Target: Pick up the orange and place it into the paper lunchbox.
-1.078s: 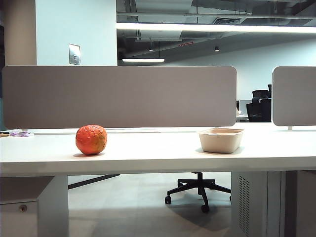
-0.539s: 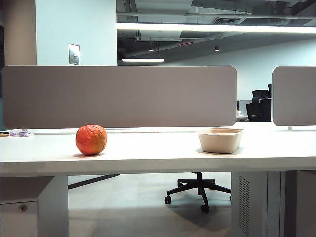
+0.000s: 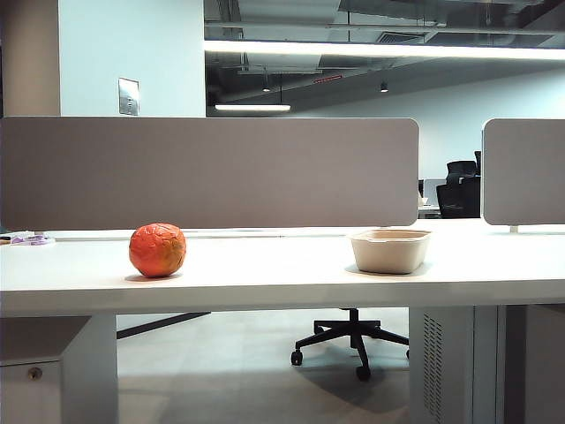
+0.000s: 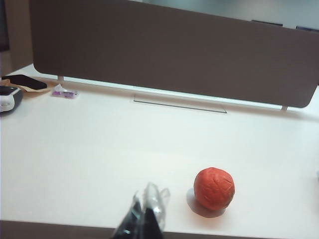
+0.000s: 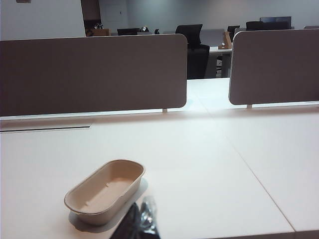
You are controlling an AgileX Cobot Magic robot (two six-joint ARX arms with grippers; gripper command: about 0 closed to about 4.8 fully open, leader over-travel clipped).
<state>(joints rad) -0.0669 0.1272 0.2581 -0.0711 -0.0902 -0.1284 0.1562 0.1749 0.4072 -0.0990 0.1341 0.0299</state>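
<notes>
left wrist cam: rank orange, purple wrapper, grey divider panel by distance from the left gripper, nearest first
From the shut left gripper, high above the table's front edge:
1. Orange, below and beyond it on the table.
2. Purple wrapper, far back by the panel's foot.
3. Grey divider panel, along the back edge.

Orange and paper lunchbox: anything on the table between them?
Nothing. In the exterior view only bare white table lies between the orange and the paper lunchbox.

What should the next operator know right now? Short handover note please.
Left gripper: shut, empty, high above the table's near edge, short of the orange.
Right gripper: looks shut, empty, high above the table.
Orange sits on the table, left side; lunchbox right side, empty.
Done: nothing.
Left: open, grasp orange, place it in lunchbox.
</notes>
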